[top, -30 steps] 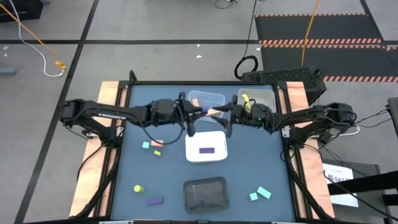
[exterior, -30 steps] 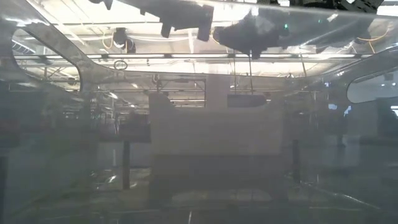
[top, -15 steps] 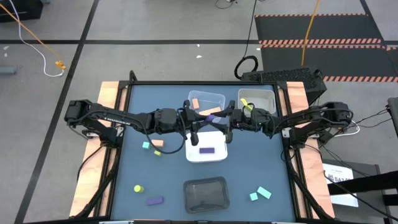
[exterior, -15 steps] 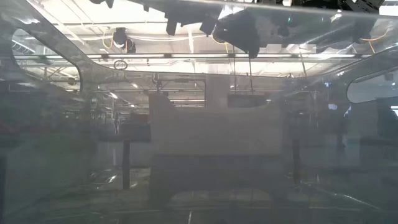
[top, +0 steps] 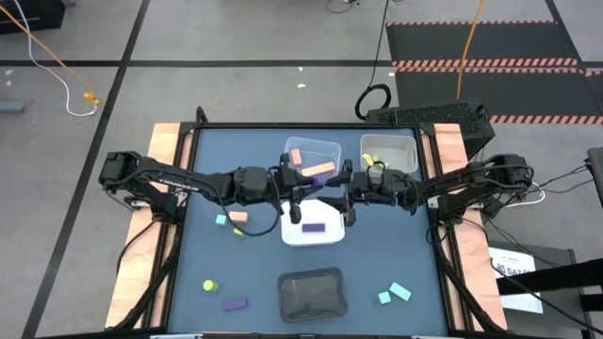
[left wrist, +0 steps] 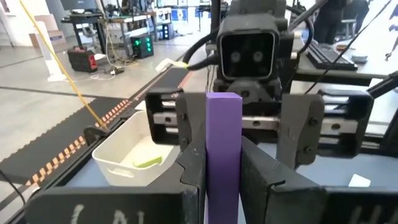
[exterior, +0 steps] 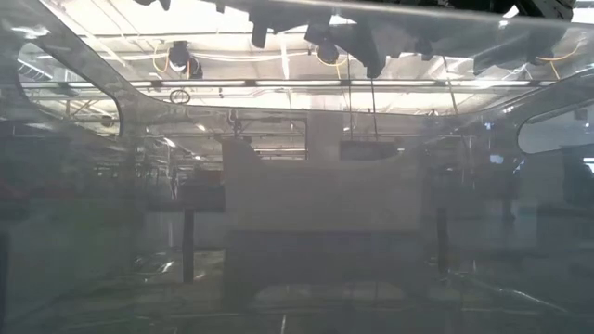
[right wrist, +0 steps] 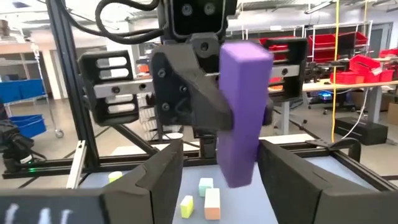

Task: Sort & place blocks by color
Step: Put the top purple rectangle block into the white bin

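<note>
My left gripper [top: 300, 191] [left wrist: 221, 163] is shut on a purple bar [top: 316, 181] [left wrist: 223, 130], above the far edge of the white tray [top: 332, 237]. My right gripper [top: 343, 193] [right wrist: 221, 179] faces it from the table's right and is open. Its fingers stand on either side of the bar without touching it. A second purple bar [top: 314, 227] lies in the white tray. Two salmon blocks [top: 295, 155] lie in the clear tray [top: 335, 146], and a yellow-green piece [top: 374, 158] lies in the grey-beige tray [top: 407, 143]. My left gripper pinches the purple bar between its two fingers [left wrist: 193, 167], holding it around the middle. The fingers come level from the table's left and lie across the bar. The bar stands upright, sticking out above and below the fingertips, lifted clear of the tray.
Loose blocks lie on the dark mat: teal [top: 221, 219], salmon [top: 238, 217] and yellow [top: 238, 231] at the left, a yellow-green cylinder [top: 209, 284] and a purple bar [top: 235, 304] near the front left, and two teal pieces [top: 399, 291] at the front right. The black tray [top: 312, 294] sits at the near centre.
Both grippers have moved toward the table's near edge, from over the clear tray to over the white tray's far edge, still facing each other. The purple bar has travelled with the left gripper. The two salmon blocks now show uncovered in the clear tray.
</note>
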